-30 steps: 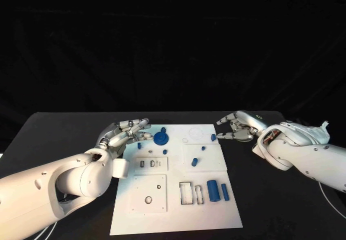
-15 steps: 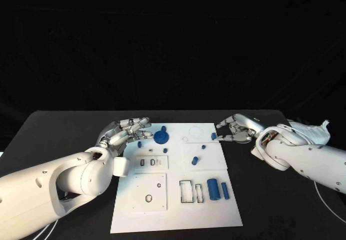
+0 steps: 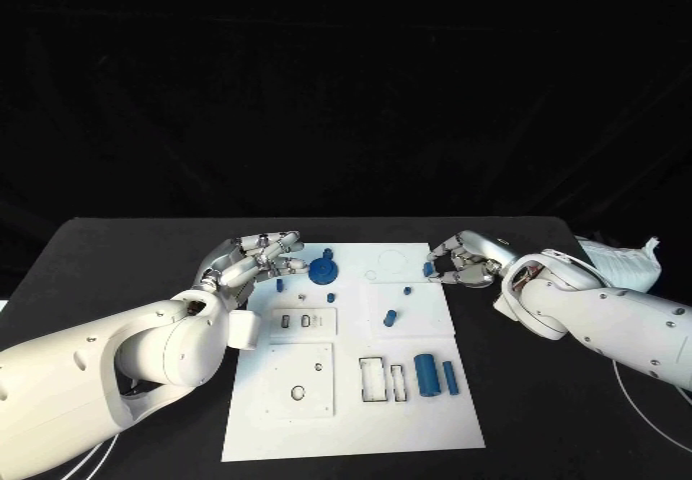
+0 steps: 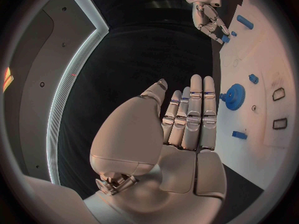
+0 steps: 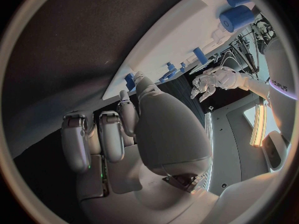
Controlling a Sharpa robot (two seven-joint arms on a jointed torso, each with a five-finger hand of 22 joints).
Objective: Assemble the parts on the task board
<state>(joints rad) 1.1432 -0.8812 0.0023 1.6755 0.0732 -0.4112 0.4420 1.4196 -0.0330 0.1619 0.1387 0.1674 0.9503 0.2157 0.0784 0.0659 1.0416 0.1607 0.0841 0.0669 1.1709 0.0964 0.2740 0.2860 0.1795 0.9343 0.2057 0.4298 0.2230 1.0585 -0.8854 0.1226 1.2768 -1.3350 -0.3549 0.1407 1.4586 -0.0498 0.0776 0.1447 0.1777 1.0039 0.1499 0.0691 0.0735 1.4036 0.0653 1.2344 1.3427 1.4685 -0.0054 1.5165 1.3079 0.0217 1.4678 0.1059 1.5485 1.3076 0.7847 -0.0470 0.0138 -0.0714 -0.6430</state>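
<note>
Head view – right hand [image 3: 459, 262] pinches blue part [image 3: 430, 270].

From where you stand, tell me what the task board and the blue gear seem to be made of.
Task board: probably rigid plastic, white and matte; flat, with cleanly cut recesses. Blue gear: likely moulded or printed plastic; uniform blue, dull finish, with teeth visible round its rim. The exact materials cannot be confirmed from the pictures.

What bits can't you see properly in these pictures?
- Right hand, head view: a small blue part sits at its fingertips; held or just touched, too small to tell.
- Same part, right wrist view: the hand's own thumb partly covers it.
- Left hand, head view: its fingers overlap the task board edge, hiding what lies beneath.
</note>
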